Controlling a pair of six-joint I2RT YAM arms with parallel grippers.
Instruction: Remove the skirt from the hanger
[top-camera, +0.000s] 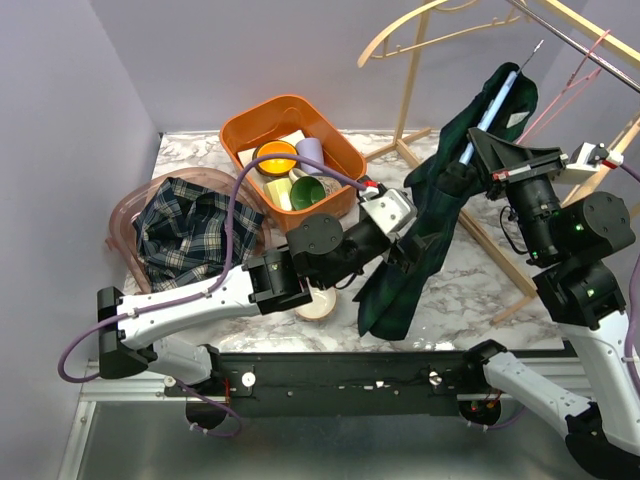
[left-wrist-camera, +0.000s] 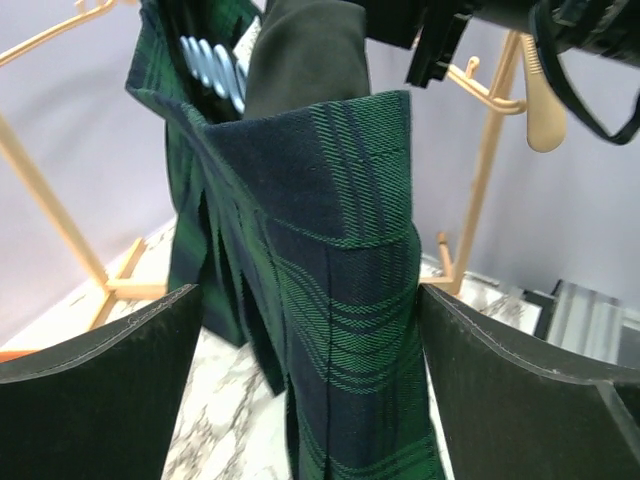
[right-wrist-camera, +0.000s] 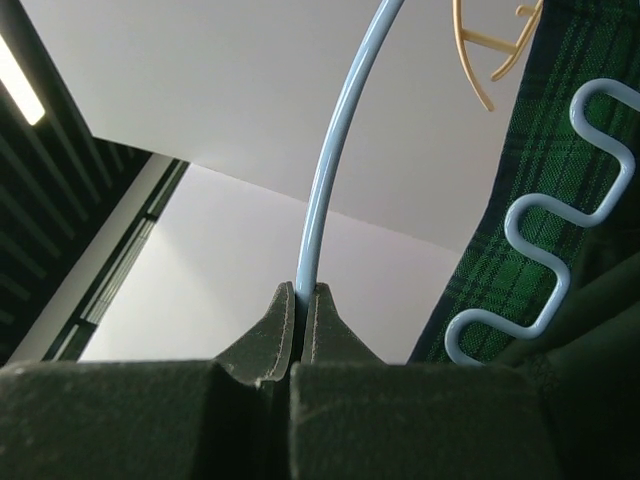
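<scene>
The skirt (top-camera: 415, 250) hangs right of centre in the top view from a blue hanger (top-camera: 499, 100) pinched in your right gripper (right-wrist-camera: 303, 300), and it looks soft and light, so grab its cloth below the top edge between your wide-spread left gripper (left-wrist-camera: 310, 300).

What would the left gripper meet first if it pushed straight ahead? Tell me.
The green tartan skirt. It hangs dead ahead of the left gripper, whose jaws stand open on either side of it. Depth is unclear; the skirt may already be between them.
</scene>
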